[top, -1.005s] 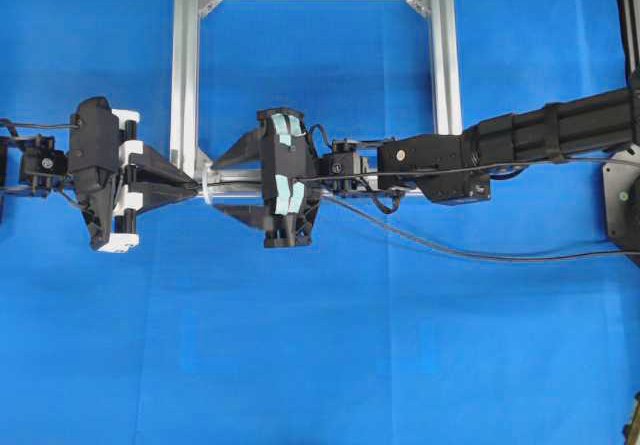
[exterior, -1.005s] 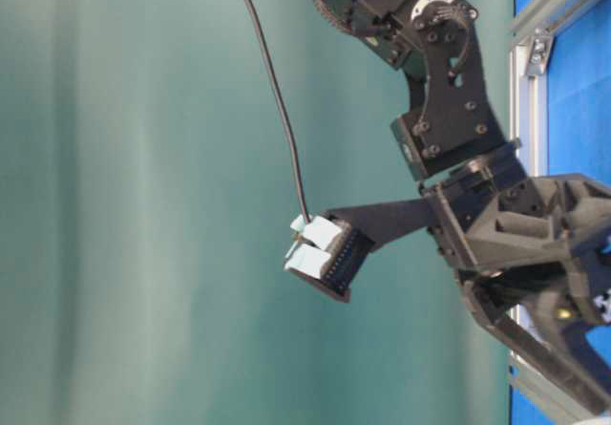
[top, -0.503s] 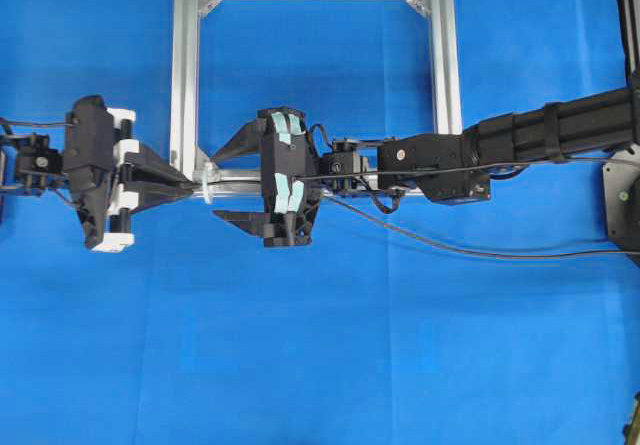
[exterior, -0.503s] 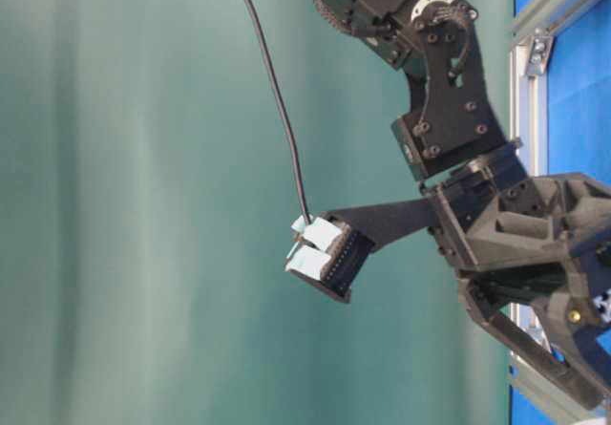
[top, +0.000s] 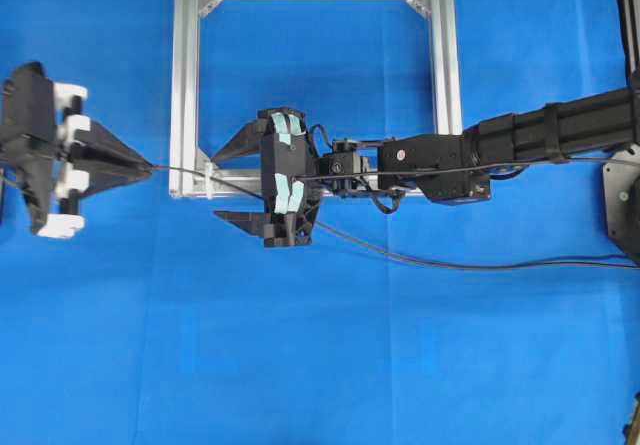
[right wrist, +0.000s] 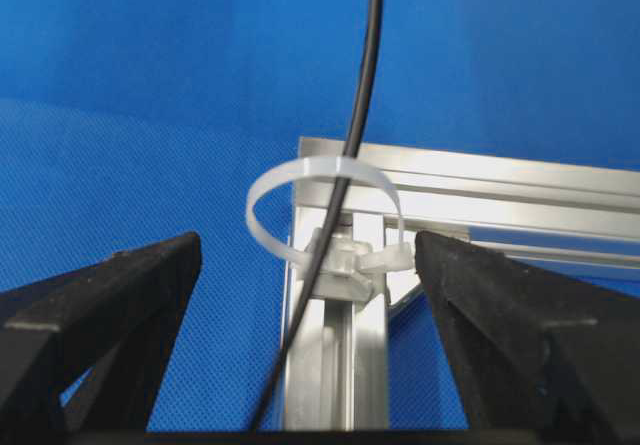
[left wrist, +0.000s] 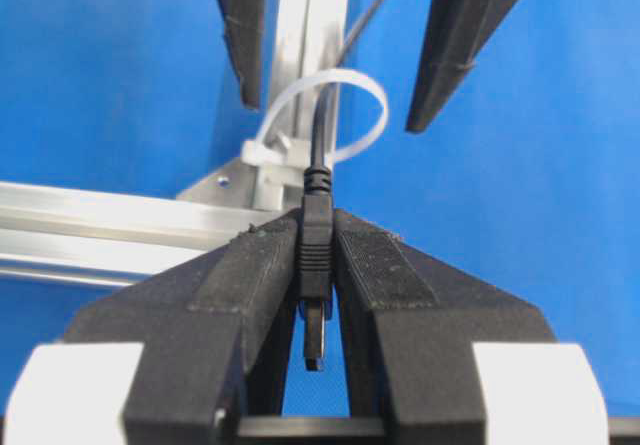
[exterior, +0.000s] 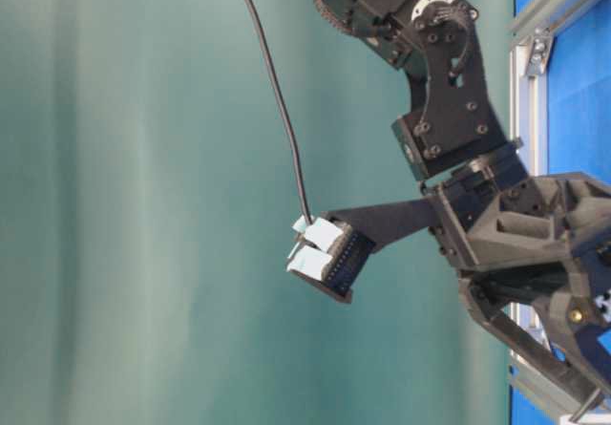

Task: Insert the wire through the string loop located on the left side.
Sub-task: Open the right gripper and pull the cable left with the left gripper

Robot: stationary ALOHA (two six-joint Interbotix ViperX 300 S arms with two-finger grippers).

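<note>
over blue cloth (top: 300, 365), left gripper (left wrist: 316, 265) pinches wire (left wrist: 316, 180); right gripper (right wrist: 300, 295) agape, tips cropped.

a bright blue cloth (top: 400, 365) covers the table before a plain teal wall (exterior: 124, 205).

Both arms are matte black with blocky, angular housings. The left end effector (top: 140, 165) has tapering wedge fingers, white plastic blocks on its carriage and ribbed pads (left wrist: 265, 265) on the inner faces. The right end effector (top: 228, 185) carries pale teal tape strips (top: 285, 165) on its body, and looped black cables (top: 380, 200) trail along its forearm. Silver screw heads (exterior: 434, 24) dot its wrist brackets.
</note>
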